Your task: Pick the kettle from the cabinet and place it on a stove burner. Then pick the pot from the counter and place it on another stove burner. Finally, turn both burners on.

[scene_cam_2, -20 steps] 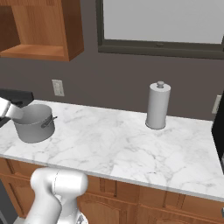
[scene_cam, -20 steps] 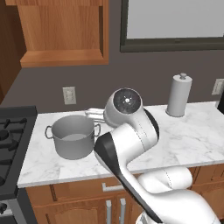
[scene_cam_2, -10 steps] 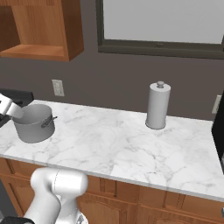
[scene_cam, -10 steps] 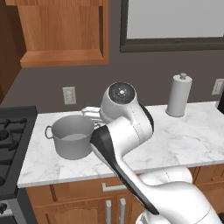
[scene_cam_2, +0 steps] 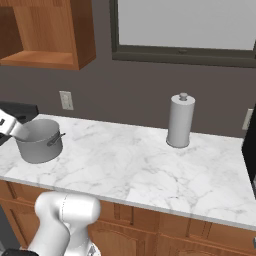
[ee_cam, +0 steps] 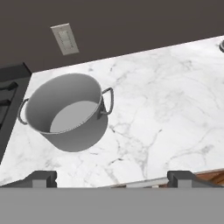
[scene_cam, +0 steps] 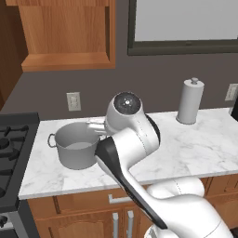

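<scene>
The pot (ee_cam: 68, 114) sits on the marble counter (ee_cam: 166, 100) just beside the stove (scene_cam: 11, 158), not yet lifted, so pot placement and both burners remain; kettle status can't be judged here. Gripper (ee_cam: 111, 177) hangs above the pot, jaws spread wide, holding nothing.

My own arm hides the right side of the pot (scene_cam: 74, 148) in the left base view. The stove (scene_cam: 13, 158) runs off the left edge there, and the cabinet (scene_cam_2: 47, 32) is cropped at the top in the right base view.
</scene>
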Available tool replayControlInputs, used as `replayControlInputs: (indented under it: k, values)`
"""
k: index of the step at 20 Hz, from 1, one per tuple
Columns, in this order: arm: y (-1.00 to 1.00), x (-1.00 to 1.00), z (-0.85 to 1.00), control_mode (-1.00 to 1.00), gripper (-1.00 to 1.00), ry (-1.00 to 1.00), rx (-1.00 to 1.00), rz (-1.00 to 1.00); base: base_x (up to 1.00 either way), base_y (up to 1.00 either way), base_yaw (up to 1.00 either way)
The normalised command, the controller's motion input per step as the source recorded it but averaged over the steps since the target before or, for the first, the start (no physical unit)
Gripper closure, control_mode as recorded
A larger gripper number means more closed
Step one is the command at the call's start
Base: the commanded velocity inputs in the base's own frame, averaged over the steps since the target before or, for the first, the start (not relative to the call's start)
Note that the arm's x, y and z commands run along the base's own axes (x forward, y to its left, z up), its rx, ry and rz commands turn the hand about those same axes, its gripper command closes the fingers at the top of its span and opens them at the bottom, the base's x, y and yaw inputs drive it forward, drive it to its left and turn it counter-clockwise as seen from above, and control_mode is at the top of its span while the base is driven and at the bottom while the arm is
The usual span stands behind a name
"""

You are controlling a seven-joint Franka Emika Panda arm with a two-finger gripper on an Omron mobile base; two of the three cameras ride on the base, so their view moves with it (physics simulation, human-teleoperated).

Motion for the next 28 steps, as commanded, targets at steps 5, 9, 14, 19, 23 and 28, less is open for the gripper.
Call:
replayControlInputs:
  k: [5, 9, 14, 19, 23, 28]
  values:
    - [0.00, 0.17, -0.22, -1.00, -1.00, 0.00, 0.05, 0.00, 0.00, 0.00, 0.00]
    - [0.00, 0.33, -0.18, -1.00, -1.00, 0.01, 0.03, 0.00, 0.00, 0.00, 0.00]
    - [0.00, 0.33, -0.21, -1.00, -1.00, 0.01, 0.04, 0.00, 0.00, 0.00, 0.00]
    - [0.02, 0.31, -0.23, -1.00, -1.00, 0.04, 0.04, 0.00, 0.00, 0.00, 0.00]
    - [0.09, 0.33, -0.24, -1.00, -1.00, 0.09, 0.03, 0.00, 0.00, 0.00, 0.00]
    - [0.14, 0.33, -0.23, -1.00, -1.00, 0.08, 0.02, 0.00, 0.00, 0.00, 0.00]
